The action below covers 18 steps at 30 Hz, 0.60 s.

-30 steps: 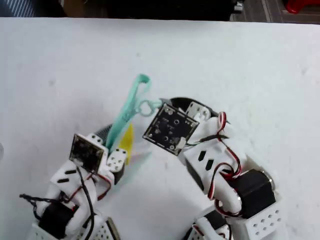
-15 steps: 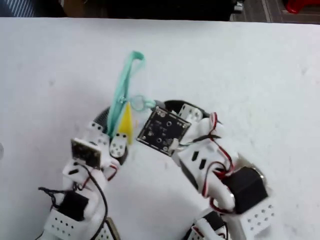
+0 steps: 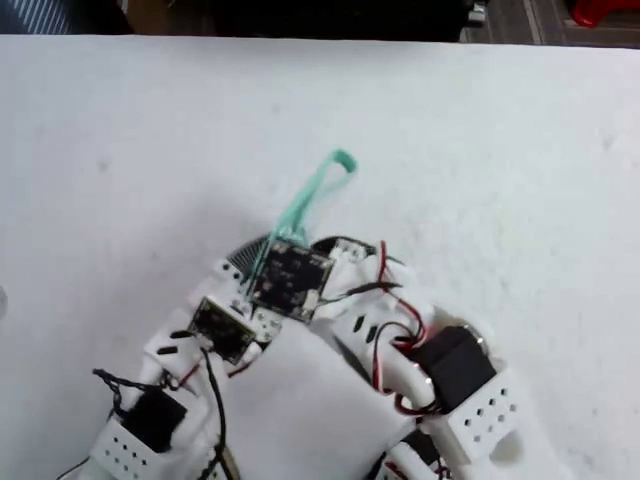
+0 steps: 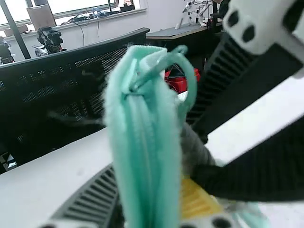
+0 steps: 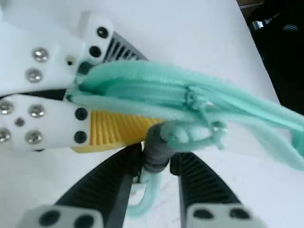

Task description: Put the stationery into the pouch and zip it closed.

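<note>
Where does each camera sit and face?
High view: above the table, looking down on left arm, right arm and teal pouch.
Left wrist view: on the left arm, facing the pouch and the right tool's fingers.
Right wrist view: on the right arm, past its own tool pinching a grey piece, facing the left tool gripping the pouch.
Shared: the pouch.

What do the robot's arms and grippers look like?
The left arm and right arm are white shells around black servo blocks, with rows of small holes near the bases. Red and black cables loop along both. A dark square circuit board sits on each wrist. The fingers are ribbed, and all black but a yellow one on the left gripper; the left gripper has a white bracket with silver screws.
</note>
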{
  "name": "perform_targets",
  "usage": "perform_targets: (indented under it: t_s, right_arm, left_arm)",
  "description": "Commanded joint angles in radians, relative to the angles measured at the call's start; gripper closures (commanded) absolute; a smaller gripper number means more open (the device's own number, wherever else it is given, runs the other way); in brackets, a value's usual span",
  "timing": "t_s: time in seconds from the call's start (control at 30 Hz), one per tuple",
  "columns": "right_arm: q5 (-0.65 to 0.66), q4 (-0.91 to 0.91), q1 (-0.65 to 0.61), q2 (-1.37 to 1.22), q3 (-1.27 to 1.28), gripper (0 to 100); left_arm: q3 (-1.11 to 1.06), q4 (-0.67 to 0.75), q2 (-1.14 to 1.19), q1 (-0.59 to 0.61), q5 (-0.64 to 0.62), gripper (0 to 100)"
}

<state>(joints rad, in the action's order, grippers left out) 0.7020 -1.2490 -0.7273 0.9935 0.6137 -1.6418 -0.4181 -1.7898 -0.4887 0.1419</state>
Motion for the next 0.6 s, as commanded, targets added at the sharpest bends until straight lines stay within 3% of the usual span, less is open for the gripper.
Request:
perform_targets:
  t_s: [0.0,0.27,0.43,0.57]
  right_arm:
    - [-0.061,-0.01,-0.039,0.042,-0.008,75.9]
    - [-0.068,-0.005,-0.038,0.214,-0.006,75.6]
    - [-0.071,0.005,-0.038,0.18,-0.006,75.8]
    - [-0.155,0.065,-0.038,0.12,-0.003,75.8]
  left_arm:
    - [0.017,-0.018,0.002,-0.022,0.009,98]
    - [0.032,-0.038,0.002,-0.021,0.002,98]
    - [0.032,-0.038,0.002,-0.022,0.002,98]
    - [0.032,-0.038,0.002,-0.022,0.002,98]
